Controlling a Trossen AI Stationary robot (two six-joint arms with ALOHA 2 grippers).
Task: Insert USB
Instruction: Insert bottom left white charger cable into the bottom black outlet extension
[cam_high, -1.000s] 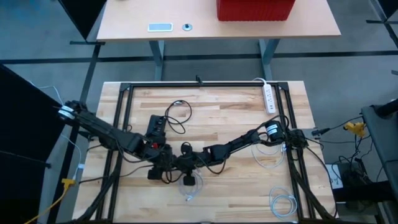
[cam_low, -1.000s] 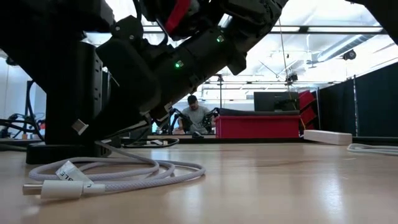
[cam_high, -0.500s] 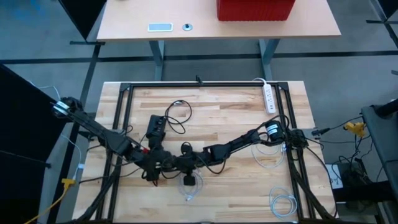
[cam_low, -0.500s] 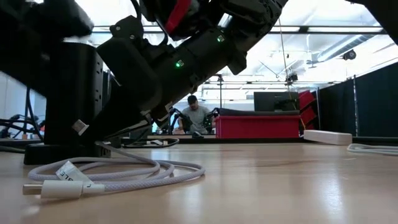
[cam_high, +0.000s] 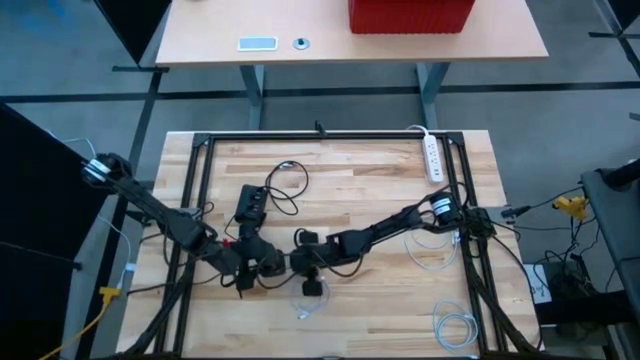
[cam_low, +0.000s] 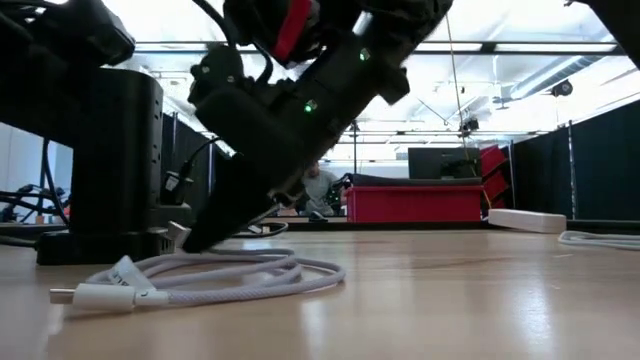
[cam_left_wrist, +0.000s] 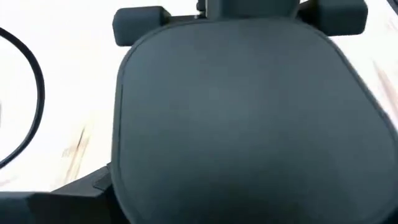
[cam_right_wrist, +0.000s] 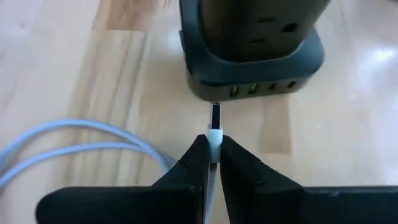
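Cable (cam_low: 200, 280) tag (cam_low: 125, 275) lettering unreadable; right gripper (cam_right_wrist: 212, 155) pinches plug (cam_right_wrist: 215, 124).

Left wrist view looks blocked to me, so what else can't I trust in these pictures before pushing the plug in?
- Left wrist view: the power tower fills it, hiding the left gripper.
- High view: the plug and ports are too small, under the right gripper.
- Right wrist view: this one does show that the USB plug tip has not entered a port.
- Low view: arm hides the ports.

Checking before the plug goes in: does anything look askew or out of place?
Nothing stands out. The right end effector holds the USB plug straight, just short of the ports on the upright black power tower; the white cable lies loosely coiled.
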